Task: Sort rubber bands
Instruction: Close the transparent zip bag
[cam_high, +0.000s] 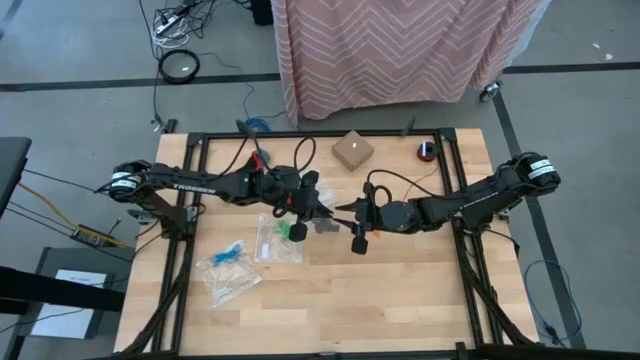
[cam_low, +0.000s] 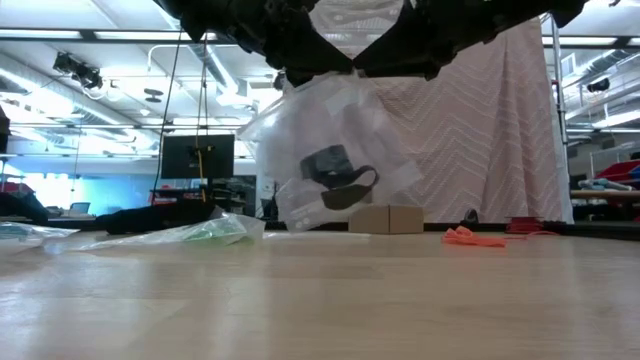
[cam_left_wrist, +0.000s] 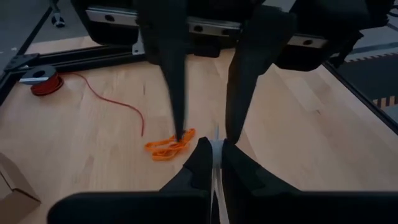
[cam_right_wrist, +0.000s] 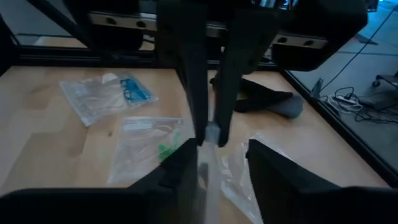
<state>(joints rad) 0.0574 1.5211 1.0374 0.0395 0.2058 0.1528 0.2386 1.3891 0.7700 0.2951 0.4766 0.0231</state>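
Low view shows you the left gripper (cam_high: 318, 205) clamped on a clear bag (cam_low: 340, 160) with black rubber bands (cam_low: 338, 180) above the bench middle, right gripper (cam_high: 352, 222) fingers apart beside it, orange bands (cam_low: 473, 237) unsorted near the far edge.

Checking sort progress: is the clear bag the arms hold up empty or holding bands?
Holding bands: low view shows black rubber bands inside the hanging clear bag, raised off the table.
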